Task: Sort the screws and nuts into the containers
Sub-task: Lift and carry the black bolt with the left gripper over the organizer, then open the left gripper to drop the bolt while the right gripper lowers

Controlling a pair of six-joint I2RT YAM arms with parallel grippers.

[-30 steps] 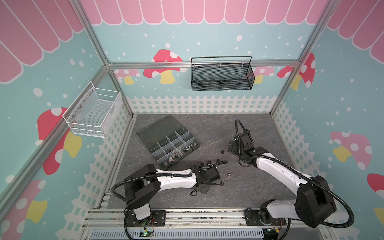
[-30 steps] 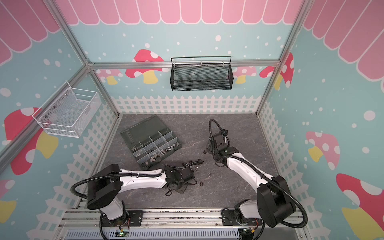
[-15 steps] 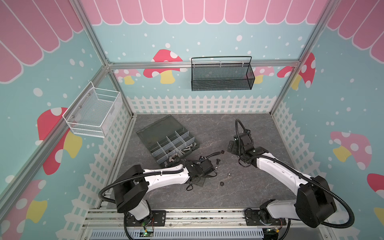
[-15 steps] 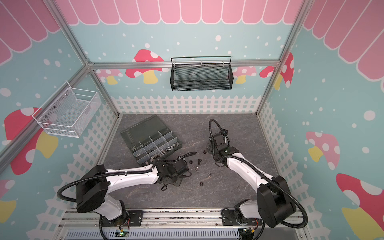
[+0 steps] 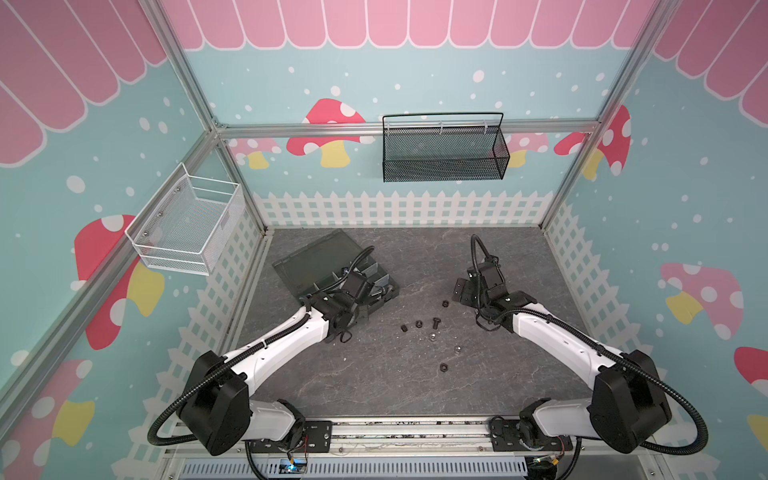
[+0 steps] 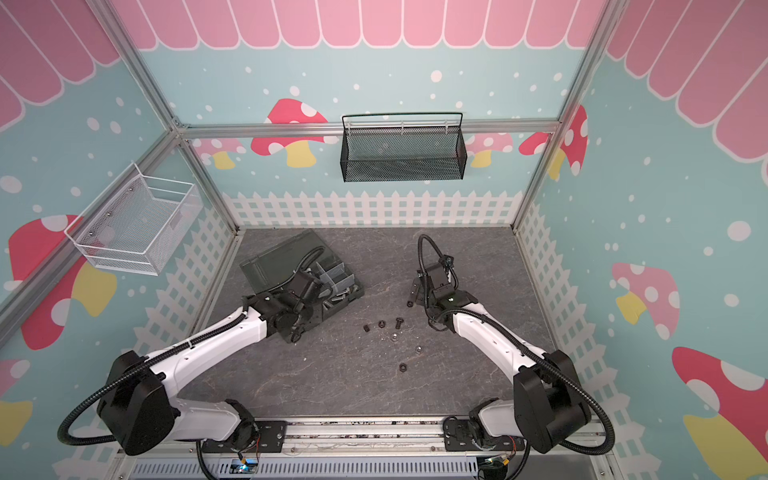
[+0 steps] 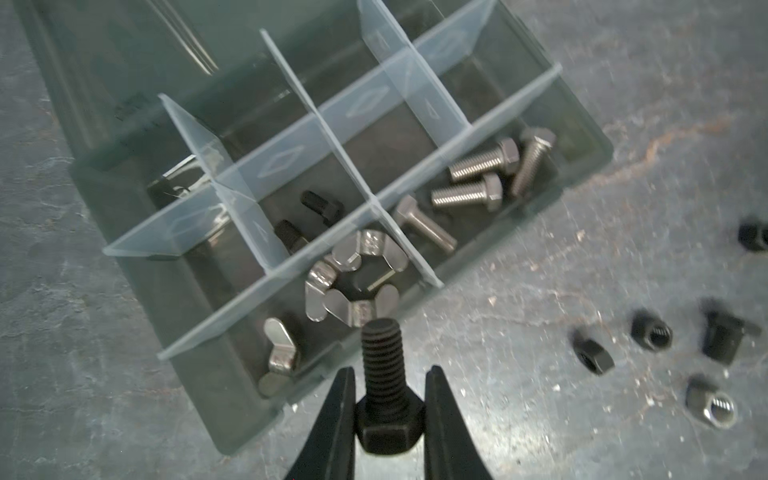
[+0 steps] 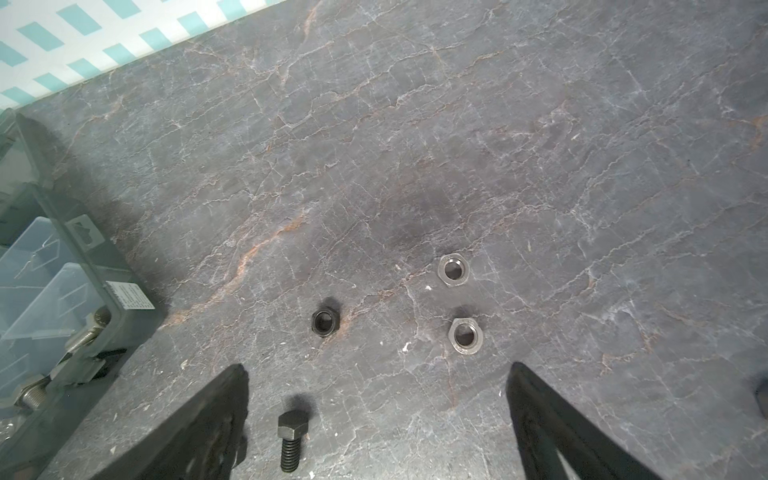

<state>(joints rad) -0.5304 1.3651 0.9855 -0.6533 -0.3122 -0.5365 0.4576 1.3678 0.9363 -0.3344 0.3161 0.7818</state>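
In the left wrist view my left gripper is shut on the hex head of a black screw, held just off the near wall of the organizer box. Its containers hold silver screws, wing nuts and black screws. In both top views that gripper hangs at the box's front. My right gripper stands open over the table. A black screw lies between its fingers, with a black nut and two silver nuts just beyond.
Loose nuts and one screw are scattered mid-table between the arms. The box's lid lies open toward the back left. A white wire basket and a black mesh basket hang on the walls.
My left arm has swung from the middle of the table back and left to the organizer box, carrying the black screw. The right arm has stayed put.
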